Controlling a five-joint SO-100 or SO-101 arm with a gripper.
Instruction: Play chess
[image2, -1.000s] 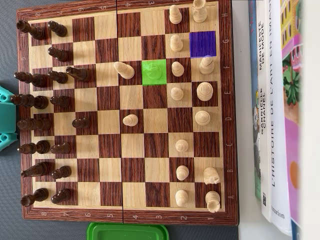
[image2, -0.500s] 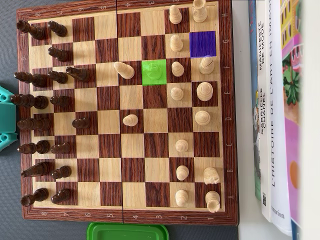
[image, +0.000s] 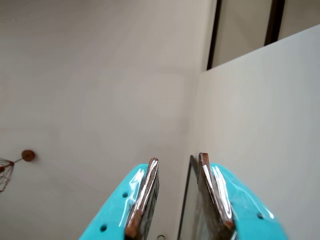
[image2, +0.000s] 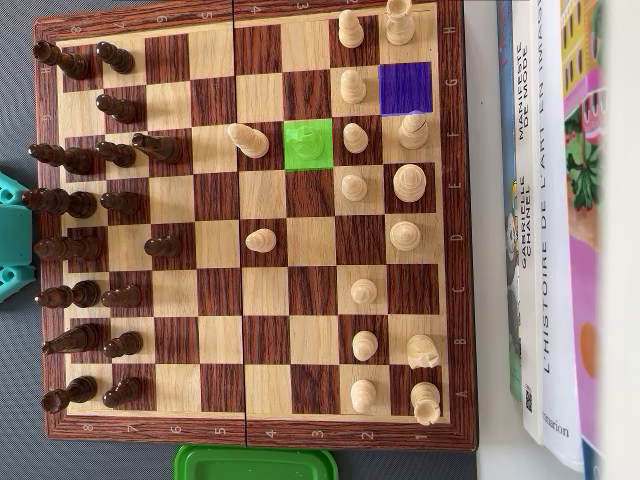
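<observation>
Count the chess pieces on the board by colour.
Dark pieces: 16
Light pieces: 16, including the one tinted by the green square
Total: 32

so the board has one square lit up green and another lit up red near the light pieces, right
Not quite. In the overhead view the wooden chessboard does have one bright green square, but the other highlighted square is purple-blue, not red. Both lie on the side of the cream-coloured wooden chess pieces.
</observation>
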